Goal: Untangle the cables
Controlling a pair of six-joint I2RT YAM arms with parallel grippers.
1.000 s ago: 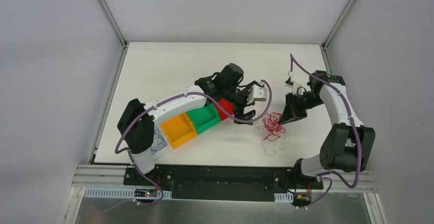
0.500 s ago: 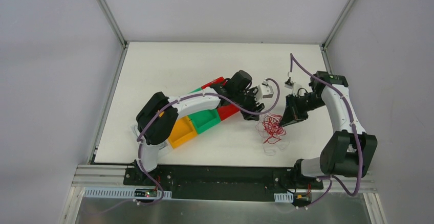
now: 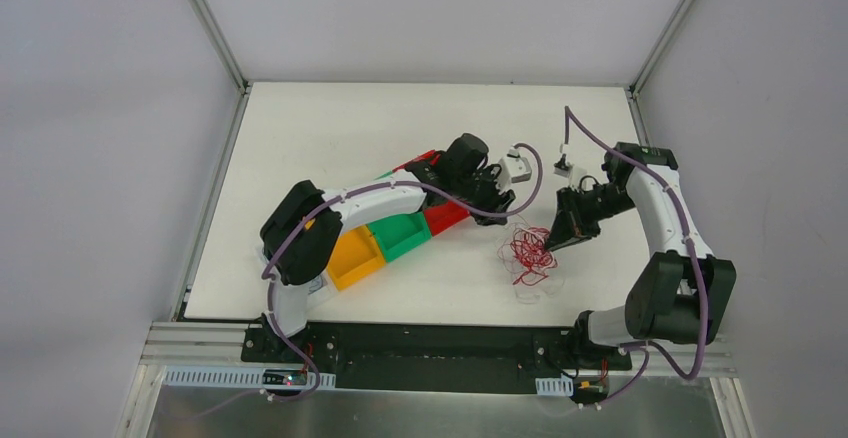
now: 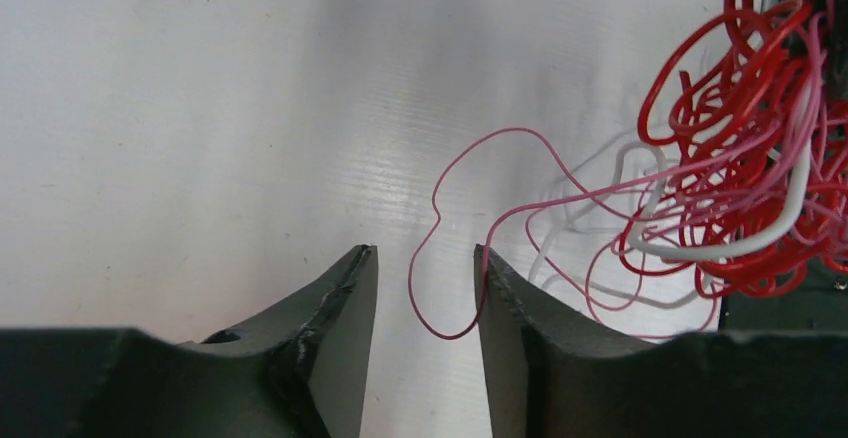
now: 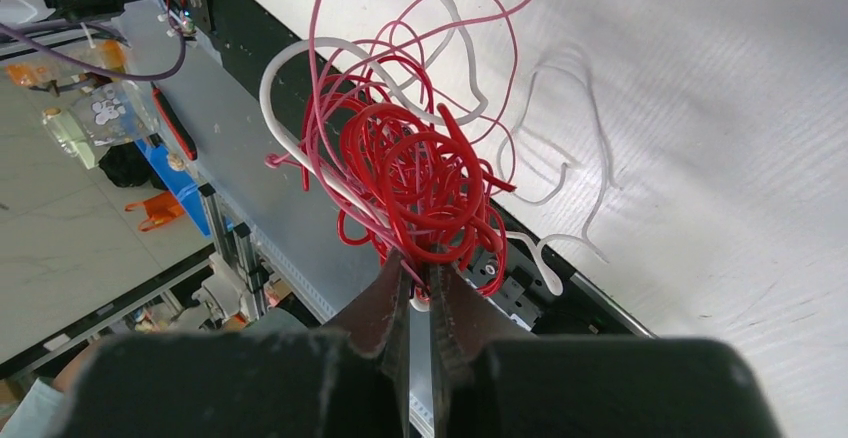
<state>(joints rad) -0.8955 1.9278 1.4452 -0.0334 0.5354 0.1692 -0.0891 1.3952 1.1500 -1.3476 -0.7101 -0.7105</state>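
Note:
The cables are a tangle [image 3: 528, 250] of bright red, pink and white wires held up over the white table, right of centre. My right gripper [image 3: 555, 241] is shut on the tangle's right edge; in the right wrist view the red coils [image 5: 420, 173] bunch just beyond its closed tips [image 5: 420, 268]. My left gripper [image 3: 503, 201] is just left of and behind the tangle. In the left wrist view it [image 4: 425, 258] is open with a narrow gap, and one thin pink loop [image 4: 413, 268] lies between the fingers, touching the right one. A white wire [image 4: 700, 254] threads through the red mass [image 4: 745, 158].
Red [image 3: 445, 216], green [image 3: 400, 233] and orange [image 3: 352, 255] bins sit in a diagonal row under the left arm. The table's front edge and black rail [image 3: 430, 343] run just below the tangle. Grey walls enclose the table on three sides.
The left gripper has swung in toward the tangle and its jaws have narrowed around a pink loop. The right gripper has kept its grip and shifted slightly toward the front.

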